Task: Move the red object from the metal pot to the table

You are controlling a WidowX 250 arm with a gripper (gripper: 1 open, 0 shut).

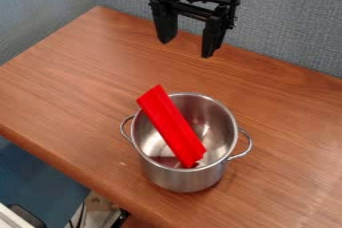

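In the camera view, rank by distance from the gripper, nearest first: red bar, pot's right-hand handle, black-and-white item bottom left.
1. Red bar, leaning in the pot
2. Right-hand handle, on the pot's side
3. Black-and-white item, bottom-left corner

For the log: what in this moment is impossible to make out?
- Pot floor under the red block: the block covers part of it in the camera view.
- Block's underside: turned away from the camera.
- Arm above the tool: cut off by the top edge.
- Table's right end: outside the frame.
- Dark object at the lower left: cut by the edge, unidentifiable.
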